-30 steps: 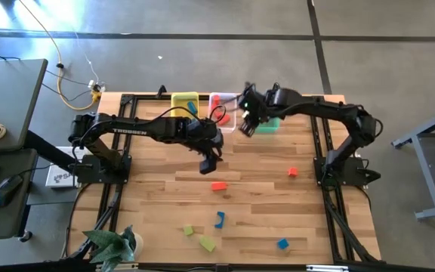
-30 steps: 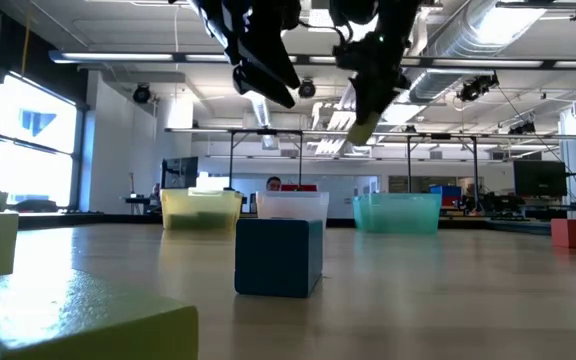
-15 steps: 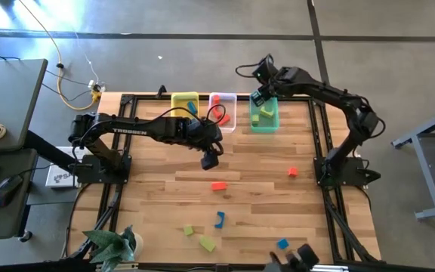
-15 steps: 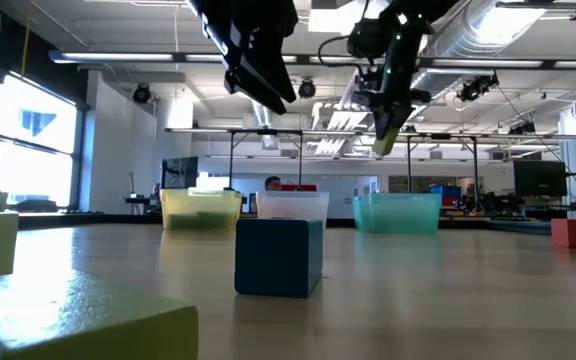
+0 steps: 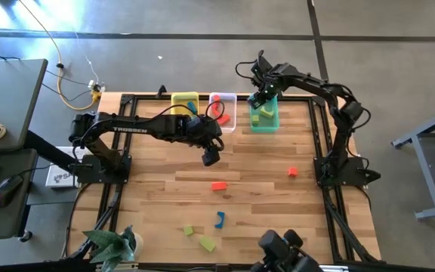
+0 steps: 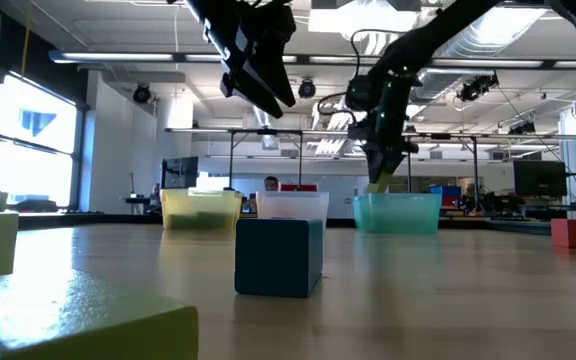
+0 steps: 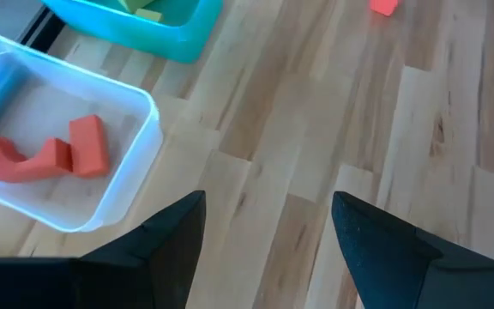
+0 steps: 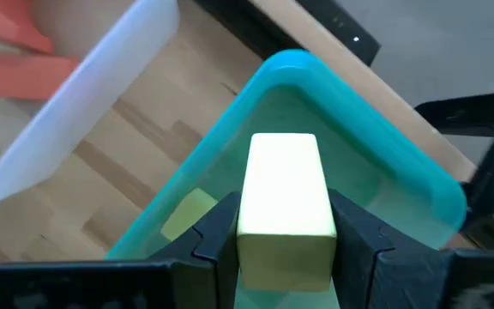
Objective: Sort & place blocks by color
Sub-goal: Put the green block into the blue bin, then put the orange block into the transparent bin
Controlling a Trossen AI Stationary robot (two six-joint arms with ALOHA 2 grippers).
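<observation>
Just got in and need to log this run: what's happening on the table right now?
The robot is sorting blocks by color. The right gripper holds a yellow-green block over the teal bin, not yet released. The left gripper hangs open and empty above the table, near the clear bin holding red-orange blocks. More blocks are loose on the table, including a red-orange one and a blue one.
</observation>
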